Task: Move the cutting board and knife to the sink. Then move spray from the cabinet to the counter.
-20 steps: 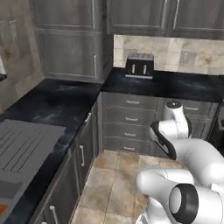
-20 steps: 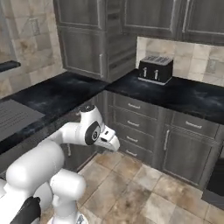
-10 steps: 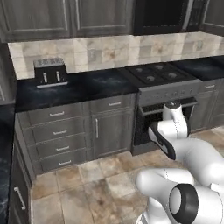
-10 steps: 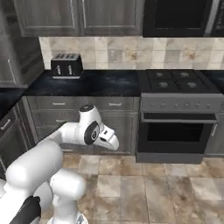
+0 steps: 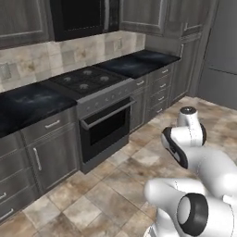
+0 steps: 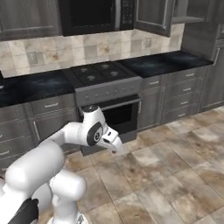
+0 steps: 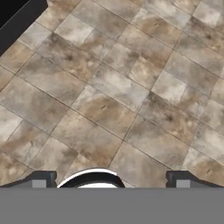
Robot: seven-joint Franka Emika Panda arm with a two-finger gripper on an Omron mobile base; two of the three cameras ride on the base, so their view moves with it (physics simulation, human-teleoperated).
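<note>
Hand view looks straight down at tiled floor (image 7: 118, 100), a dark oven edge in its top left corner. Both base views show the stove (image 5: 88, 81) with oven (image 6: 118, 116), black marble-look counter (image 6: 39, 85) either side, microwave (image 6: 94, 15) above. Right base view also shows a wall cabinet (image 6: 153, 15), door open. Gripper (image 7: 109, 180) tips stand wide apart, jaws spread, empty, touching nothing, pointing at the floor. Counter is well away from the pincer, up and beyond it; bare black, faint white veins.
</note>
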